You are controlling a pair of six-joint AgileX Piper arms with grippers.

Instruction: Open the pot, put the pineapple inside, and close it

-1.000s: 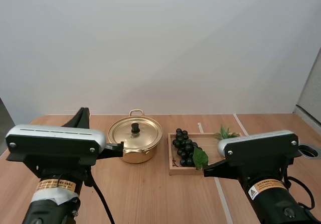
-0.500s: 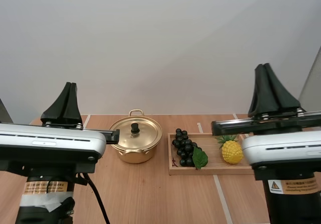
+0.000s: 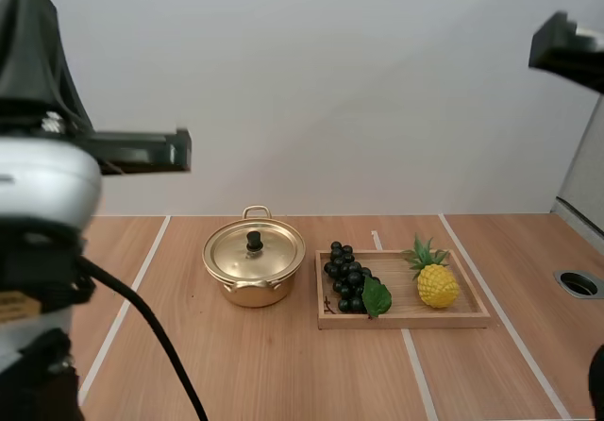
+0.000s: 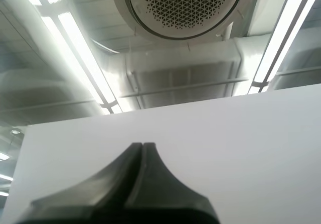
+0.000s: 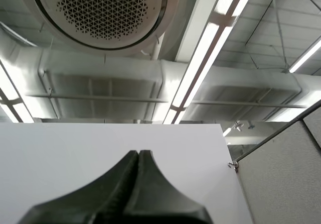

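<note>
A gold pot (image 3: 253, 279) stands on the wooden table with its lid (image 3: 255, 251) on, black knob up. To its right a wooden tray (image 3: 472, 315) holds a yellow pineapple (image 3: 437, 284) with green leaves and a bunch of dark grapes (image 3: 345, 275). My left gripper (image 4: 142, 146) points upward, far above the table, its fingers pressed together as one dark wedge. My right gripper (image 5: 139, 153) points upward too, shut on nothing. In the high view my left arm (image 3: 42, 176) rises at the near left, and part of my right arm (image 3: 566, 48) shows high at the right.
White tape lines (image 3: 123, 308) run across the table. A round hole (image 3: 578, 283) sits near the table's right edge. A grey partition (image 3: 585, 176) stands at the far right, and a white wall is behind the table.
Both arms have swung upward, out from in front of the pot and tray. The pineapple and tray, hidden behind my right arm a second ago, are now uncovered.
</note>
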